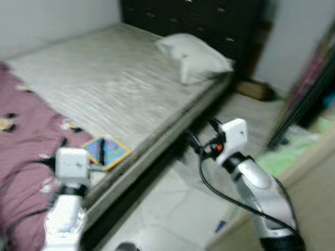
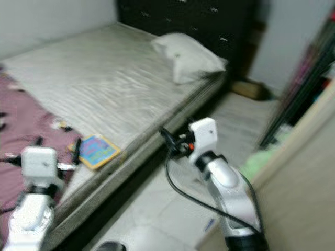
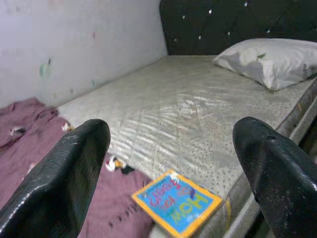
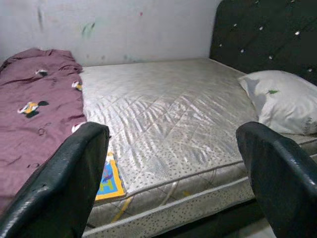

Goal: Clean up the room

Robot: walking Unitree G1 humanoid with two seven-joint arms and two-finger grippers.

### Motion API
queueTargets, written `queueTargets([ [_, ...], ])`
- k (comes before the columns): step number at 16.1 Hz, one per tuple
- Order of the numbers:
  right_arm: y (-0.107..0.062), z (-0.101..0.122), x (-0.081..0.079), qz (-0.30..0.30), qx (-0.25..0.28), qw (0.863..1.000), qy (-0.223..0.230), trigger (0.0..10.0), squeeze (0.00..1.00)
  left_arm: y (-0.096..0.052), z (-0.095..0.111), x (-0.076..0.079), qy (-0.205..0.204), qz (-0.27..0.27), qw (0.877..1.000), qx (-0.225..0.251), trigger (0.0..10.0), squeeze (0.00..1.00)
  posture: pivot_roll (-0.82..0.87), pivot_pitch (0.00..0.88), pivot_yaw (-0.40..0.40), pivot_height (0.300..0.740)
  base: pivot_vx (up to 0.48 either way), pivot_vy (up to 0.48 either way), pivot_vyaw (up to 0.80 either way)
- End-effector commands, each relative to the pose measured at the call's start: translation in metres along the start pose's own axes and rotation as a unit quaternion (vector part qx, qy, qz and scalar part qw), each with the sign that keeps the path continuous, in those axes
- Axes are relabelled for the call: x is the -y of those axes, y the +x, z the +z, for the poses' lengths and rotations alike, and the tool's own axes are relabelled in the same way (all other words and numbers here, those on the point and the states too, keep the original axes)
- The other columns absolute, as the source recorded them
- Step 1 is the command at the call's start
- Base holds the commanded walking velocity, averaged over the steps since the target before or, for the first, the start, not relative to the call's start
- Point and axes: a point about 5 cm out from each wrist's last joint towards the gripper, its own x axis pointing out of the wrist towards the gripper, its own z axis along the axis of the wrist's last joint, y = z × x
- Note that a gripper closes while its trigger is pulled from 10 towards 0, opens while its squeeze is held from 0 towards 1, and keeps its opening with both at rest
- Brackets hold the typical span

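Blue, yellow-bordered book [image 3: 176, 203] flat on mattress [image 3: 198, 109] edge, beside maroon blanket [image 4: 34, 119].

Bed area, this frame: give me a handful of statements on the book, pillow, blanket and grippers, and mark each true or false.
1. The book lies flat near the mattress edge. True.
2. The pillow sits on the purple blanket. False: it rests on the bare mattress by the dark headboard, at the end away from the blanket.
3. The left gripper is shut on the book. False: its fingers are spread open, apart from the book.
4. The right gripper is open and holds nothing. True.
5. The blanket covers the whole mattress. False: it covers one end only.
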Motion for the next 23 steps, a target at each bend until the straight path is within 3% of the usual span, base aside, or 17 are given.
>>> queueTargets([
  [1,0.0012,-0.0004,0.0016,-0.011,0.001,1.0,-0.001,10.0,0.0,0.0022,-0.0002,-0.0037,0.008,0.005,1.0,-0.003,10.0,0.0,-0.05,0.0,-0.044,0.74,0.0,0.0,0.8],
  [9,0.0103,0.0066,0.0032,-0.027,0.021,0.999,-0.006,10.0,0.0,0.01,0.0031,-0.0059,-0.006,0.013,1.0,0.001,10.0,0.0,-0.06,0.0,-0.028,0.74,0.0,0.0,0.8],
  [14,0.0075,0.003,0.001,-0.018,0.015,1.0,-0.007,10.0,0.0,0.0101,0.0034,-0.0048,-0.006,0.01,1.0,0.002,10.0,0.0,-0.06,0.0,-0.028,0.74,0.0,0.0,0.8],
  [21,0.0084,0.0022,0.0014,-0.021,0.018,1.0,-0.009,10.0,0.0,0.0108,0.0053,0.001,-0.017,-0.021,1.0,0.01,10.0,0.0,-0.06,0.0,-0.029,0.74,0.0,0.0,0.8],
  [23,0.0085,0.0019,0.0019,-0.022,0.018,1.0,-0.006,10.0,0.0,0.0102,0.0061,0.0022,-0.02,-0.028,0.999,0.013,10.0,0.0,-0.06,0.0,-0.029,0.74,0.0,0.0,0.0],
])
